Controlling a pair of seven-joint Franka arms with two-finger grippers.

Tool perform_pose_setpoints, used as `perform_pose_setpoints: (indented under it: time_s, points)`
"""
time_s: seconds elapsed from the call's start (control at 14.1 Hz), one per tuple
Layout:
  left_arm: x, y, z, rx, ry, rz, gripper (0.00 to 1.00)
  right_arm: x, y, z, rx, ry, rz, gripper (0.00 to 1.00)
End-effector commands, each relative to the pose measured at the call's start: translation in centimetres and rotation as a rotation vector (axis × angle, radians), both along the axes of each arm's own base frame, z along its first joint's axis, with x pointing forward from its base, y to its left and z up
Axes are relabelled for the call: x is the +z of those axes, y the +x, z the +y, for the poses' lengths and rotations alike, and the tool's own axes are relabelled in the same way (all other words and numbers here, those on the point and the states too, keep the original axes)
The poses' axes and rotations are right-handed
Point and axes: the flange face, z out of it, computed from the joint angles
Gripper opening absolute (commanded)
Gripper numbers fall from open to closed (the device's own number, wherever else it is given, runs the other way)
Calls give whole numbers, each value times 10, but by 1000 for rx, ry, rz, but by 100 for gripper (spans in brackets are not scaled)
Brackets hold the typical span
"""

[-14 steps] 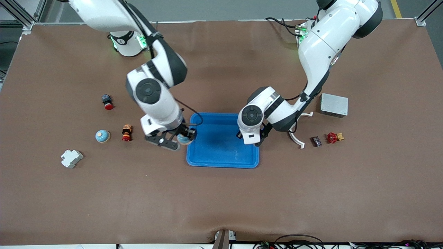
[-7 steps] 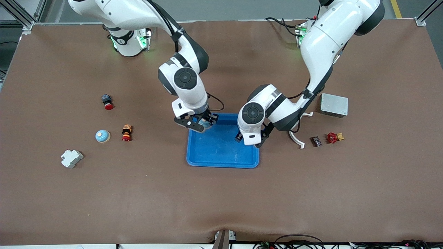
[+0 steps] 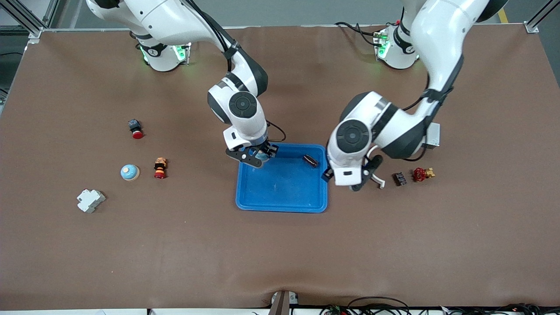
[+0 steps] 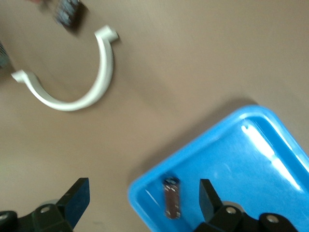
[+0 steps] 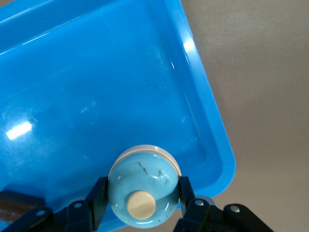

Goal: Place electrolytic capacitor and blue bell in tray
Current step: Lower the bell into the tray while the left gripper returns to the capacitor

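Capacitor (image 3: 310,161) newly dropped in tray (image 3: 282,205); left gripper (image 3: 350,180) open, withdrawn. Right gripper (image 3: 258,157) now over tray corner, clamping blue bell (image 5: 143,189).

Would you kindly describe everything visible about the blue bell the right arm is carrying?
The blue bell is a glossy pale-blue dome with a cream knob on top and a cream base rim, lightly scuffed. The right pincer grips it on two opposite sides, its fingers pressed against it, over the corner of the tray toward the robots' bases.
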Motion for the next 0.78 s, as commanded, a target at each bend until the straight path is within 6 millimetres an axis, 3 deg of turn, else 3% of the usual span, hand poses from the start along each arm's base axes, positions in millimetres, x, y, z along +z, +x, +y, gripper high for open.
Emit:
perform_pose_setpoints:
  time_s: [0.0,0.21,0.71]
  points:
    - [19,4,40,-70,1,34,100,-14,0,2,-14,4,-27,0]
    - [33,10,88,-111,6,46,100,-36,1,3,-31,21,-38,0]
    - [43,11,219,-352,-59,104,100,-45,3,-2,-20,1,-42,0]
